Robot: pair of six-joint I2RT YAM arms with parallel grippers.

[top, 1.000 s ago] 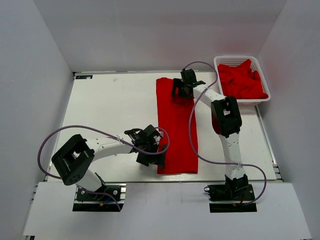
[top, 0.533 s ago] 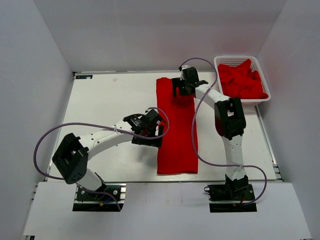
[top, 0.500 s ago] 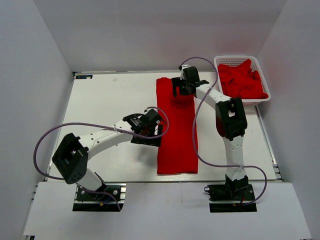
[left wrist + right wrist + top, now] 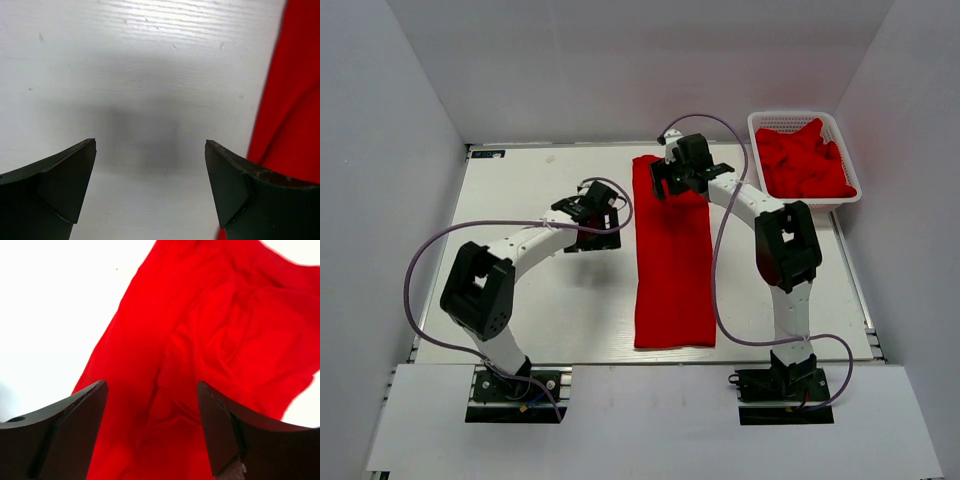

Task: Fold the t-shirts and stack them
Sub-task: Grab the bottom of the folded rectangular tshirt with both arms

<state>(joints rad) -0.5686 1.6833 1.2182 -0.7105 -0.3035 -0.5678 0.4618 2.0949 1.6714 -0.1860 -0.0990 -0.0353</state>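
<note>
A red t-shirt (image 4: 674,262), folded into a long narrow strip, lies lengthwise on the white table (image 4: 540,190). My left gripper (image 4: 603,229) is open and empty over bare table just left of the strip; its wrist view shows the shirt's edge (image 4: 292,100) at the right. My right gripper (image 4: 667,183) is open and empty above the strip's far end, with wrinkled red cloth (image 4: 210,345) below its fingers (image 4: 80,415).
A white basket (image 4: 796,121) holding several crumpled red shirts (image 4: 805,160) stands at the back right corner. Purple cables loop from both arms over the table. White walls close in the left, right and back.
My left gripper has moved from the strip's near left edge back and leftward, off the cloth onto bare table. My right gripper has shifted slightly left over the far end.
</note>
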